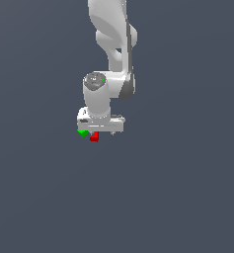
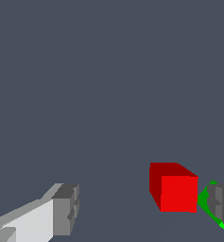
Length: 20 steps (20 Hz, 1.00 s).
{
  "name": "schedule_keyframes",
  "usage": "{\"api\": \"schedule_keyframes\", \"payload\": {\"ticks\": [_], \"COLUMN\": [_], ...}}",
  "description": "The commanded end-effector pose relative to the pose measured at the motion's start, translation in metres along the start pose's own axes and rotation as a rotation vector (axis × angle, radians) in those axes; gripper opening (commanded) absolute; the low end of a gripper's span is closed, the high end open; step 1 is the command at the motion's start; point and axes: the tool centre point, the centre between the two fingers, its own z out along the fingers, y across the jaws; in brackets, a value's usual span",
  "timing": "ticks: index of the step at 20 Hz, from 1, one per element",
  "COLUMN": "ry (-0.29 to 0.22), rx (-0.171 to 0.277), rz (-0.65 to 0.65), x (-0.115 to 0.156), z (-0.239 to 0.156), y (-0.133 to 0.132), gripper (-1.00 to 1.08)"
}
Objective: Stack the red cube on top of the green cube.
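Here the tiny solid bright red cube (image 2: 178, 193) sits on the flat grey floor (image 1: 177, 197) directly under the white gripper (image 1: 99, 132), with the tiny solid bright green cube (image 1: 81, 132) just beside it, at about ten o'clock from the red one in the exterior view. Whether the two cubes touch cannot be told. In the wrist view the gripper (image 2: 144, 208) stands spread wide, its fingers (image 2: 65, 209) holding nothing; the red cube lies between them, off-centre toward the far finger, which partly hides the green cube (image 2: 204, 200).

The red cube looks rigid, light and plain-faced, probably smooth enough to slip under a weak pinch. The best hold appears to be two opposite flat side faces, squarely and near mid-height, after centring away from the green neighbour.

No containers appear anywhere.
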Motion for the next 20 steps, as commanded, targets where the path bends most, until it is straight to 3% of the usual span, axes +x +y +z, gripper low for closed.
{"api": "schedule_keyframes", "payload": {"ticks": [1, 9, 20], "ry": [0.006, 0.019, 0.019], "rx": [0.001, 0.005, 0.007], "rz": [0.008, 0.024, 0.027], "x": [-0.011, -0.033, -0.035], "z": [0.010, 0.032, 0.040], "y": [0.016, 0.050, 0.055], "gripper": [1.00, 1.00, 1.00]}}
